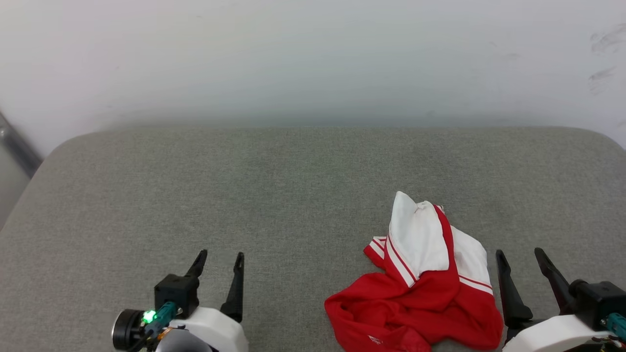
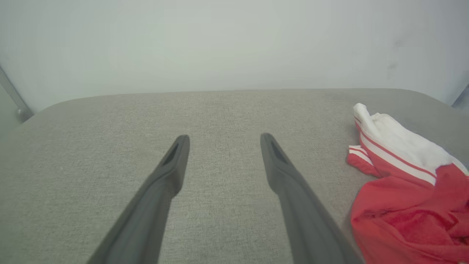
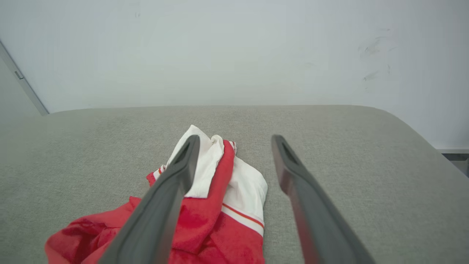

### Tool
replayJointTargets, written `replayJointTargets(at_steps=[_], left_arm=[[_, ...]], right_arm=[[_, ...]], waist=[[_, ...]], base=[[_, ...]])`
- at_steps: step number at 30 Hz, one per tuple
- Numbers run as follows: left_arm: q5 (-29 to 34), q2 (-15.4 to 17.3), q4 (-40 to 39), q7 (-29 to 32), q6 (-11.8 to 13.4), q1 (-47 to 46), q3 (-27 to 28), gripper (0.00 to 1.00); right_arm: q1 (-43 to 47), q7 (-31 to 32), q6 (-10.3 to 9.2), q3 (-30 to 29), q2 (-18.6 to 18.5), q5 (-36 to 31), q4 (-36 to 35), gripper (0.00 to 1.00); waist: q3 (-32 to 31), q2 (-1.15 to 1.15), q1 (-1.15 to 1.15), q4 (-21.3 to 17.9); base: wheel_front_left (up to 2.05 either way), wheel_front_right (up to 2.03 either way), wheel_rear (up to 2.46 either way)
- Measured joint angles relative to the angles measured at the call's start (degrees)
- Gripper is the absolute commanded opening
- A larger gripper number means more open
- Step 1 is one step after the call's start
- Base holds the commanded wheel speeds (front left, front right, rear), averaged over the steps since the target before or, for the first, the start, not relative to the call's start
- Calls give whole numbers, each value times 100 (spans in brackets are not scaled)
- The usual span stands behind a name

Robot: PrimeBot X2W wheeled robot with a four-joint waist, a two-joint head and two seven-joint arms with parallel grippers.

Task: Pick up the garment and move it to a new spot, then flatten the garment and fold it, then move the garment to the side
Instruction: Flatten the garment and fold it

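The garment (image 1: 420,288), a red jersey with white red-striped sleeves, lies crumpled in a heap on the grey padded table (image 1: 244,186) at the lower right. My right gripper (image 1: 519,257) stands open just to its right, holding nothing. In the right wrist view the garment (image 3: 220,216) lies under and beside the left finger of my right gripper (image 3: 236,141). Far to the left of the heap, my left gripper (image 1: 221,258) is open and empty. From the left wrist, the garment (image 2: 410,183) lies off to the right of the left gripper (image 2: 224,139).
A pale wall (image 1: 313,58) rises behind the table's rounded far edge. A grey rail (image 1: 17,146) runs down at the far left. Bare grey fabric stretches across the middle and left of the table.
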Motion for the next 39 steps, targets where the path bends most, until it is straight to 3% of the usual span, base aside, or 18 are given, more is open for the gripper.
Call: replayJointTargets(at_steps=[3,9,17,22,28,29,30,31,34,35,39], left_arm=[[99,-41,-51,235,-107,-265,-233,100],[162,-270,47,928,-564,-1063,-771,100],[-19,-356,737,2674,-1317,-1851,-1462,100],[-280,-311,1136,3696,-1559,-2103,-1745,100],[-553,-213,1224,4512,-1668,-2376,-2025,99],[-560,-189,1209,4584,-1674,-2422,-2090,44],[-570,-168,1187,4633,-1688,-2453,-2134,14],[-588,-145,1174,4658,-1701,-2475,-2185,0],[-530,-115,1129,4256,-1695,-2457,-2230,0],[-526,-94,1107,3851,-1494,-2398,-2025,0],[-626,51,939,3388,-1156,-2139,-1666,0]], right_arm=[[75,82,-1,45,-1,20,-216,100],[53,201,-1,266,-1,41,-538,100],[-200,246,0,407,-1,49,-623,100],[-340,212,0,441,0,78,-503,100],[-443,116,-1,446,-1,113,-345,100],[-468,101,-1,443,-1,122,-320,100],[-498,94,-1,441,-1,122,-303,100],[-515,92,-1,443,-1,122,-287,100],[-517,87,-1,388,-1,118,-211,100],[-511,97,-1,343,0,99,-178,100],[-458,145,-1,296,0,69,-158,100]], waist=[[37,0,0,-52],[254,0,0,-208],[813,0,1,-406],[1127,0,1,-534],[1322,0,1,-644],[1334,0,1,-646],[1342,0,1,-644],[1344,0,1,-640],[1278,0,1,-584],[1163,0,1,-503],[960,0,1,-356]], base=[[0,0,0],[0,0,0],[0,0,0],[0,0,0],[0,0,0],[0,0,0],[0,0,0],[0,0,0],[0,0,0],[0,0,0],[0,0,0]])
